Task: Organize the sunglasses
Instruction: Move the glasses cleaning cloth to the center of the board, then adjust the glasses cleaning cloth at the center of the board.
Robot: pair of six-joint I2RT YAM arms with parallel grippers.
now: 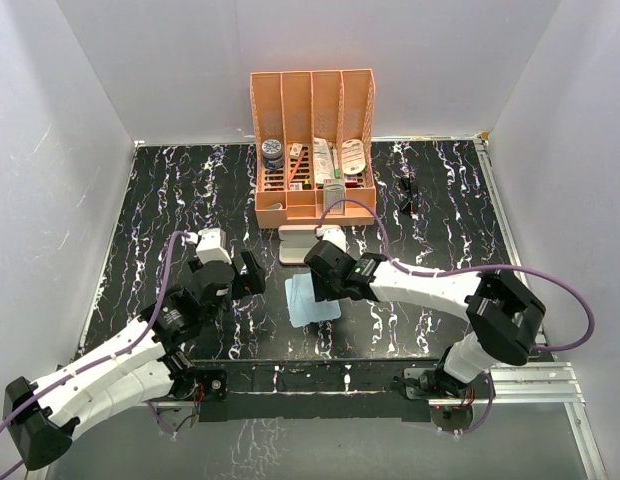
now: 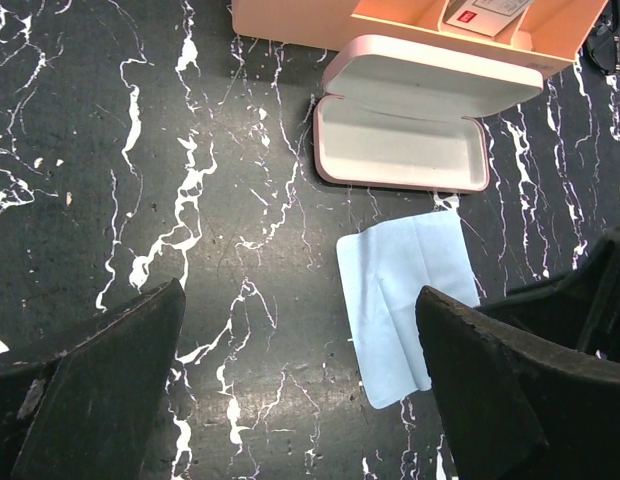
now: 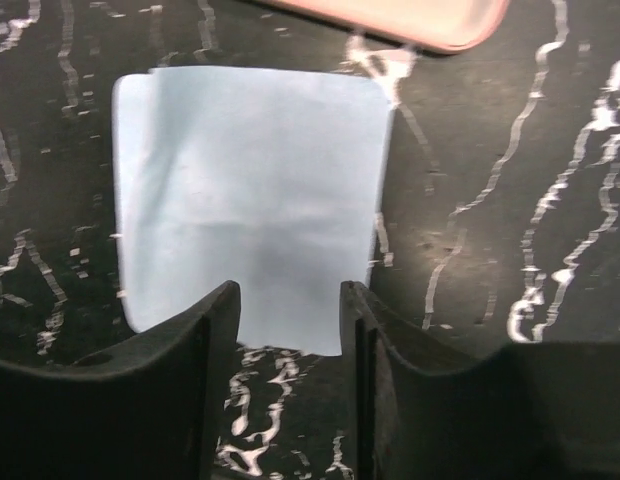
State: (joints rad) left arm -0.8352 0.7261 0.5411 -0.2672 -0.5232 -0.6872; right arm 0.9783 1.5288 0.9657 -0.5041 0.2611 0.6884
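Sunglasses (image 1: 408, 195) are seen lying far right of the open pink case (image 2: 400, 150), apart from both grippers. Right gripper (image 3: 290, 295) fingers are parted above the flat blue cloth (image 3: 250, 190); the left gripper (image 2: 300, 295) is spread wide. The glasses are best pinched gently at the bridge.

sunglasses (image 1: 408, 193) | black, small | on table | right of orange organizer

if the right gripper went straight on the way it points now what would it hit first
Most likely the light blue cloth, lying flat just beyond the right gripper; nothing else shows between.
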